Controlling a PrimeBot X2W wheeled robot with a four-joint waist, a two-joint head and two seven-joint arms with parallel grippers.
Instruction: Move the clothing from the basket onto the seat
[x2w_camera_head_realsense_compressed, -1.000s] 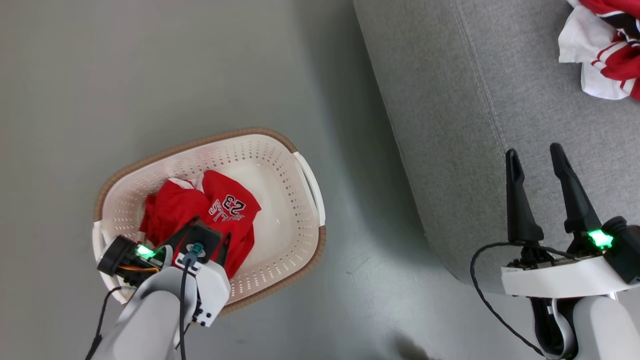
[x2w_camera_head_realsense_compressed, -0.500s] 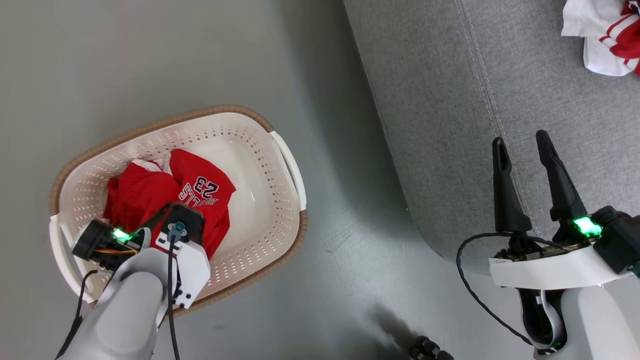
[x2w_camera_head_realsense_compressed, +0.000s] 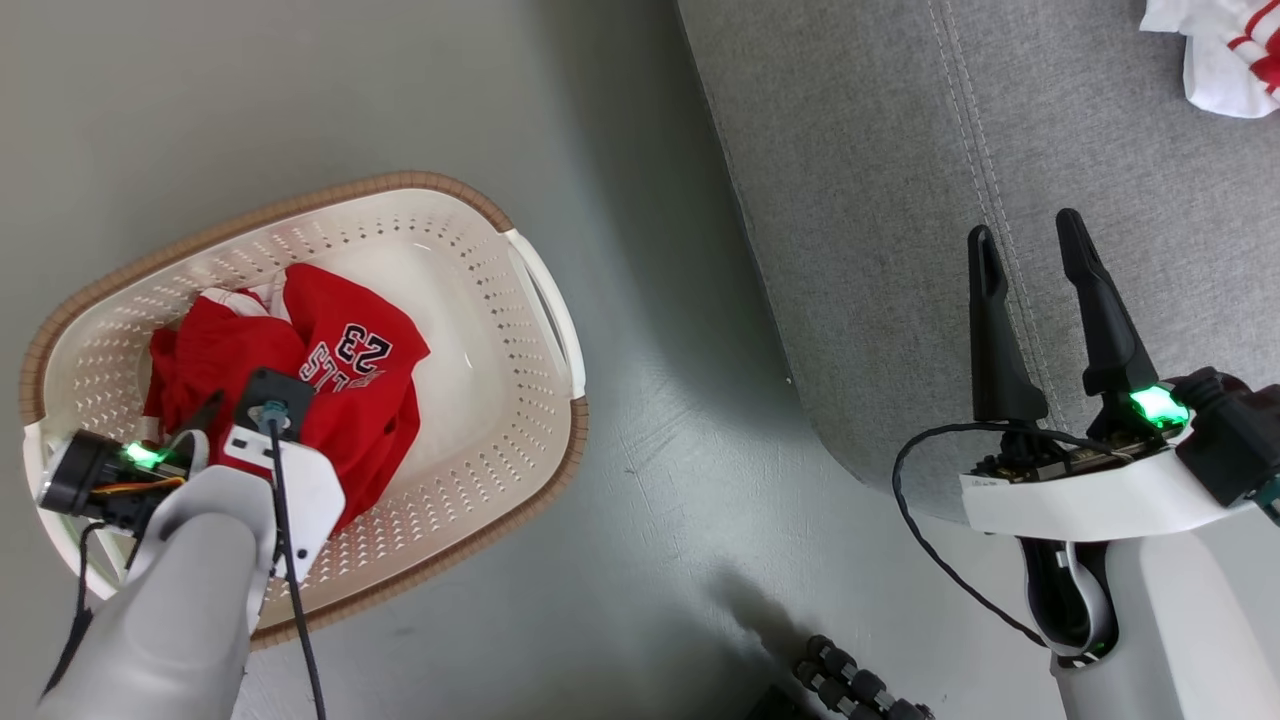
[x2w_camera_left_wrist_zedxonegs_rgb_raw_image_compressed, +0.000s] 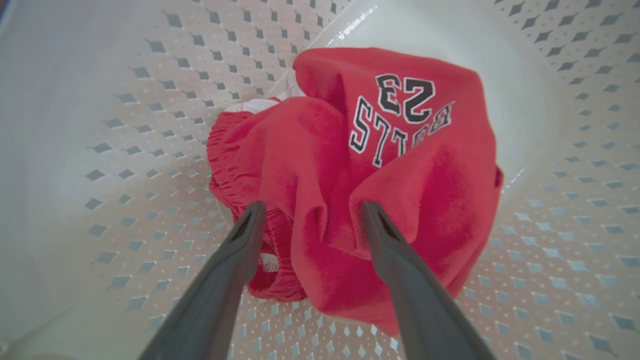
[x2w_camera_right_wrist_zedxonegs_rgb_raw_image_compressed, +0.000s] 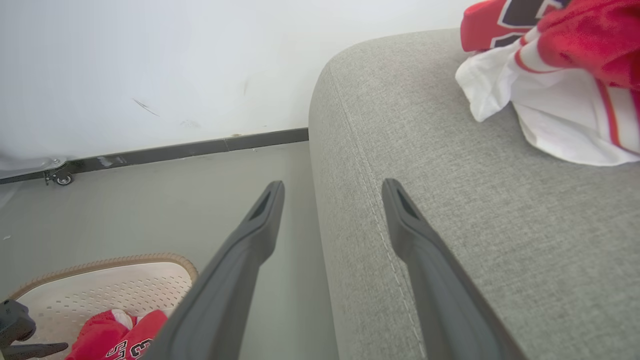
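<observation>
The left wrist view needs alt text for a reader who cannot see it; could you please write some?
The left gripper, jaws open, hangs just over a crumpled red jersey printed with 23, inside the basket. The basket's cream perforated walls curve up on all sides.

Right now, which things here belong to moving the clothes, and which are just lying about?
Job: red jersey bundle, basket, grey seat, clothing already on seat.
Lying about: caster wheel by the wall, black ribbed object on the floor.
</observation>
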